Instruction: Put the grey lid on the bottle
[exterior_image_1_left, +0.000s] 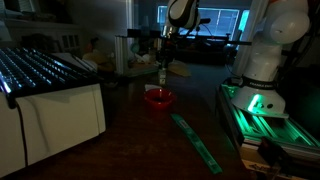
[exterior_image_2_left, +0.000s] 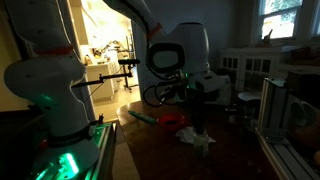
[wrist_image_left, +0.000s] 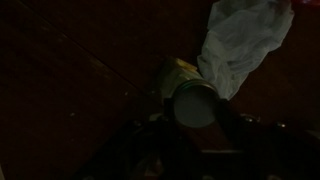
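Sprawling table (exterior_image_1_left: 140, 130) — perhaps wood — dim room (exterior_image_1_left: 60, 25)

- Bottle (exterior_image_1_left: 163, 76): small, slim and pale, standing upright just behind the red bowl (exterior_image_1_left: 158, 98) in an exterior view.
- Grey lid (wrist_image_left: 195, 106): round and dull grey, at the bottle's top in the dim wrist view; whether it is seated is unclear.
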